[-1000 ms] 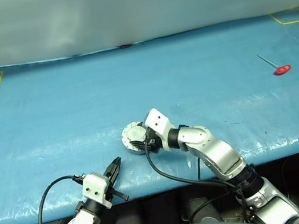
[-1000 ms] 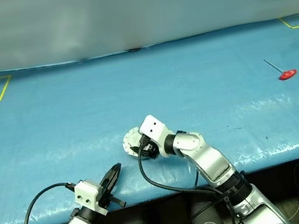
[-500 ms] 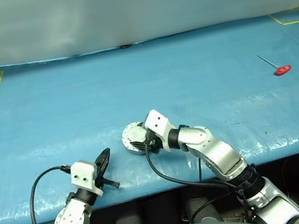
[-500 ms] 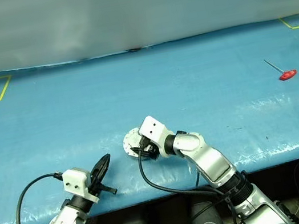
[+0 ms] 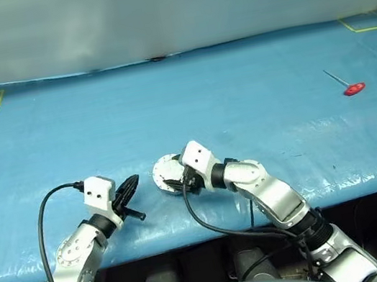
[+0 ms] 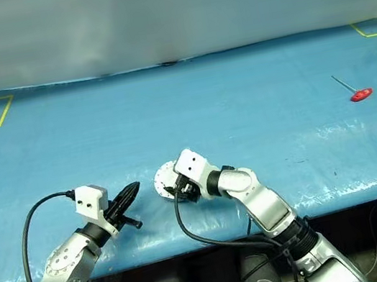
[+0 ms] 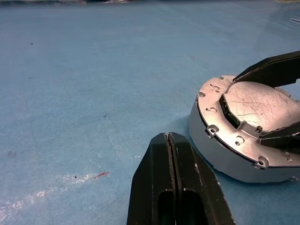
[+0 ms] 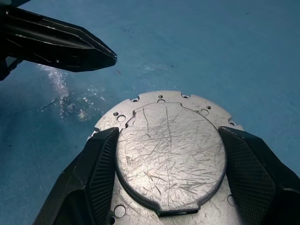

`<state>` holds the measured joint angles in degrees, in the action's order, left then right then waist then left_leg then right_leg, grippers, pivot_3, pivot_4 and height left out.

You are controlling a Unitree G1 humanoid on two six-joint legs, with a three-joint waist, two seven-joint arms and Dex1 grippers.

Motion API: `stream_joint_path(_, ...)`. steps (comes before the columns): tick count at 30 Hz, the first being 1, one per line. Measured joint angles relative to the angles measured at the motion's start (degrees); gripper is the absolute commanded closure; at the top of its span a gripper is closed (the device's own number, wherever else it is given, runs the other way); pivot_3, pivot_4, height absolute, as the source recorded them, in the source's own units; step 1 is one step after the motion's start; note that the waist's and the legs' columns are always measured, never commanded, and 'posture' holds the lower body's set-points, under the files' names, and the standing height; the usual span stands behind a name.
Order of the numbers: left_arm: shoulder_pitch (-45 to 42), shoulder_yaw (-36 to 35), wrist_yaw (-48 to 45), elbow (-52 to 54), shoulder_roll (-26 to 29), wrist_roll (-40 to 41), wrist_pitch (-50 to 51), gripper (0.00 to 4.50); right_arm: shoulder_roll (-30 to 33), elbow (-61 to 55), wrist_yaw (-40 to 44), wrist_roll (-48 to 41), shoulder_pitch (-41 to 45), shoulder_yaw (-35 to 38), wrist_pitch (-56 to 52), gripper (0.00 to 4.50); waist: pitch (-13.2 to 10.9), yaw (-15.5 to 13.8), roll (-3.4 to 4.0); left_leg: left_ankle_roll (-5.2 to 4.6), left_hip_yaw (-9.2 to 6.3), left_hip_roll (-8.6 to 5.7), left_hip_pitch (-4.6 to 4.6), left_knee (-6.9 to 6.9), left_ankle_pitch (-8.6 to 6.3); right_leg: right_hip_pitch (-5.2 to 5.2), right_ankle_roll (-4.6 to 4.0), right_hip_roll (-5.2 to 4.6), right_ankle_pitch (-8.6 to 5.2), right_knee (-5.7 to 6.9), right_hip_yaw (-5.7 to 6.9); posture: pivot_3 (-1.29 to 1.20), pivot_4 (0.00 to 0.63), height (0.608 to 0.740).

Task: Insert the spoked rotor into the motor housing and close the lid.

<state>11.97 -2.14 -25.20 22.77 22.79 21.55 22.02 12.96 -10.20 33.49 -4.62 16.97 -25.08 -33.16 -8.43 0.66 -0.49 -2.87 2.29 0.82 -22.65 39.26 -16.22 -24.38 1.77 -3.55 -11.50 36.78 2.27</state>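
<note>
While our right gripper (image 8: 164, 154) straddles the scratched, round lid (image 8: 169, 150) near the table's (image 5: 276, 96) front edge, our left gripper (image 7: 168, 140) is pinched closed, empty.

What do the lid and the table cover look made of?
Lid: looks like bare metal, matte light grey, its raised centre patch covered in fine scratches, with small drilled holes round the rim. Table cover: seemingly plastic sheeting, blue, slightly glossy, with wrinkles and glare near the front edge.
</note>
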Motion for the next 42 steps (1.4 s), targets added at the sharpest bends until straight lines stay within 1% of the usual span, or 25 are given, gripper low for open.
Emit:
stream_joint_path(4, -0.7, 0.01, -0.7, 0.0, 0.16, 0.01, 1.21, 4.5, 0.08, -1.11, -0.32, -0.02, 0.98, -0.27, -3.54, 1.45, 0.04, -0.01, -0.05, 0.0, -0.01, 0.0, 0.0, -0.01, 0.0, -0.03, -0.01, -0.01, 0.0, -0.02, 0.0, 0.0, 0.15, 0.74)
stream_joint_path(8, -1.3, 0.06, -1.13, -0.02, 0.15, -0.03, 1.58, 4.5, 0.32, -1.3, -0.98, 1.56, 1.58, -1.94, -3.41, 1.45, 0.06, 0.02, -0.04, 0.02, -0.01, 0.0, 0.03, -0.01, 0.01, -0.03, -0.01, -0.01, -0.01, -0.01, 0.0, 0.0, 0.15, 0.74)
stream_joint_path(12, -1.62, 0.22, -1.14, -0.02, 0.15, -0.16, 1.63, 4.5, 0.61, -1.02, -1.03, 2.5, 1.49, -2.79, -1.64, 1.45, 0.08, 0.09, -0.05, 0.05, -0.01, 0.01, 0.08, -0.01, 0.03, -0.02, 0.03, 0.01, -0.03, 0.0, -0.01, 0.0, 0.15, 0.74)
stream_joint_path(15, -1.62, 0.23, -1.14, -0.02, 0.15, -0.25, 1.63, 4.5, 1.26, -0.35, -0.89, 3.85, 1.28, -3.95, 1.74, 1.45, 0.09, 0.12, -0.06, 0.05, 0.0, 0.01, 0.08, -0.01, 0.03, -0.03, 0.03, 0.02, -0.03, 0.0, -0.01, 0.0, 0.15, 0.74)
stream_joint_path(19, -1.56, 0.28, -1.27, -0.01, 0.15, -0.35, 1.59, 4.5, 0.56, 0.79, -1.01, 3.91, 0.58, -3.53, 3.84, 1.45, 0.1, 0.26, -0.09, 0.11, 0.0, 0.06, 0.08, -0.01, 0.06, -0.02, 0.03, 0.05, -0.03, 0.03, -0.02, 0.0, 0.15, 0.74)
stream_joint_path(24, -0.11, 1.24, -4.12, 0.05, 0.22, -0.44, -0.33, 4.5, -2.01, 0.8, -1.3, 1.86, 0.35, -0.98, -0.38, 1.45, 0.12, 0.49, -0.1, 0.17, -0.01, 0.13, 0.09, -0.03, 0.1, -0.06, 0.03, 0.08, -0.06, 0.06, -0.01, 0.0, 0.15, 0.74)
stream_joint_path(28, 2.05, 2.24, -6.4, 0.19, 0.67, -1.26, -3.73, 4.5, -2.69, 0.5, -1.72, 1.73, 1.62, -0.82, -4.25, 1.45, 0.13, 0.54, -0.09, 0.17, -0.01, 0.13, 0.13, -0.05, 0.1, -0.14, -0.09, 0.03, -0.02, 0.05, -0.01, 0.0, 0.15, 0.74)
stream_joint_path(32, 3.73, 2.43, -7.26, 0.23, 0.53, -1.26, -5.45, 4.5, -3.97, 0.51, -2.48, 1.24, 1.78, -0.2, -6.14, 1.45, 0.14, 0.54, -0.08, 0.19, -0.02, 0.23, 0.17, -0.04, 0.1, -0.17, 0.06, -0.03, -0.12, 0.02, 0.0, 0.0, 0.15, 0.74)
stream_joint_path(35, 4.67, 2.49, -7.38, 0.48, 0.34, -1.13, -6.19, 4.5, -3.78, 0.81, -2.8, 2.02, 1.84, -0.87, -5.15, 1.45, 0.13, 0.57, -0.08, 0.21, -0.02, 0.32, 0.17, -0.04, 0.11, -0.18, 0.02, -0.02, -0.13, 0.02, 0.03, 0.0, 0.15, 0.74)
stream_joint_path(38, 6.44, 2.54, -7.57, 1.54, -0.49, -0.64, -7.49, 4.5, -1.45, 1.26, -3.03, 4.61, 2.25, -4.2, -0.57, 1.45, 0.15, 0.56, -0.03, 0.22, -0.02, 0.32, 0.17, -0.07, 0.11, -0.2, -0.02, -0.02, -0.15, 0.01, 0.04, 0.0, 0.15, 0.74)
stream_joint_path(42, 8.9, 2.62, -7.95, 2.6, -1.12, -0.77, -10.37, 4.5, -0.44, 1.45, -3.32, 6.32, 2.31, -5.47, 2.09, 1.45, 0.16, 0.53, -0.01, 0.23, -0.02, 0.35, 0.18, -0.07, 0.11, -0.19, -0.03, -0.02, -0.16, 0.01, 0.05, 0.0, 0.15, 0.74)
